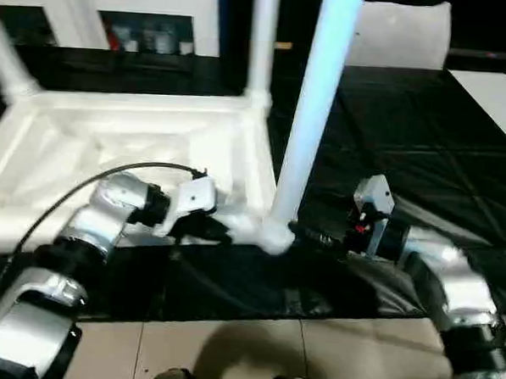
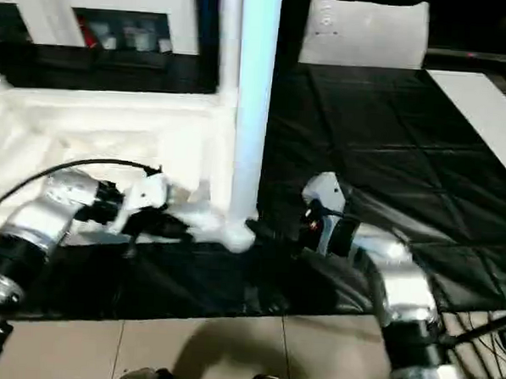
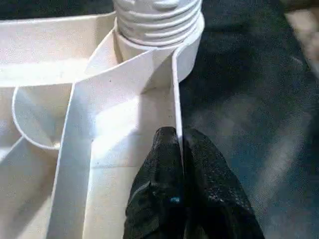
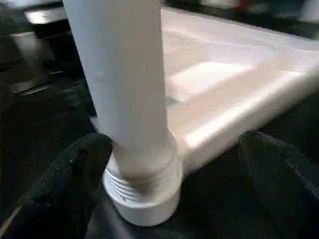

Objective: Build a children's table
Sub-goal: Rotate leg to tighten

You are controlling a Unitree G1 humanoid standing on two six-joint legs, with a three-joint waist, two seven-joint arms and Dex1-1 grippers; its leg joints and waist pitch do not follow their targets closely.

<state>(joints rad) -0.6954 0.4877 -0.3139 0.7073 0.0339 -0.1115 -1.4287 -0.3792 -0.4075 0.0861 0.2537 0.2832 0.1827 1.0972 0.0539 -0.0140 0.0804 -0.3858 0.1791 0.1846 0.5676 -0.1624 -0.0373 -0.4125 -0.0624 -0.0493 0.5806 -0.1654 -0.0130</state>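
- Tabletop (image 1: 111, 148) lies upside down on the black mat (image 1: 408, 147), ribbed underside up, long axis running sideways in front of the robot; the white cabinet (image 1: 118, 13) stands behind it.
- Near leg (image 1: 312, 116) stands in the tabletop's near corner socket (image 1: 272, 233), long axis close to vertical with a slight lean, free end up and out of frame, threaded end down in the socket.
- Another leg (image 1: 262, 41) stands upright in the tabletop's far corner on the same side; a third (image 1: 9, 62) leans at its far opposite corner.
- Left claw (image 3: 179, 149) is pressed together, pinching the tabletop's thin edge wall just beside the near socket, apparently steadying it.
- Right claw (image 4: 174, 164) is spread wide, one finger (image 4: 75, 169) touching or nearly touching the leg's base, the other well clear; it holds nothing.
- Handling, judged: hollow plastic, light and stiff. The smooth round tube is likely slippery and easy to tip given its height.
- Best hold on the leg is low, just above the threaded collar (image 4: 144, 194), for twisting. Hold the tabletop by a rim or rib next to the socket.
- Thin ribs may flex under a hard pinch.
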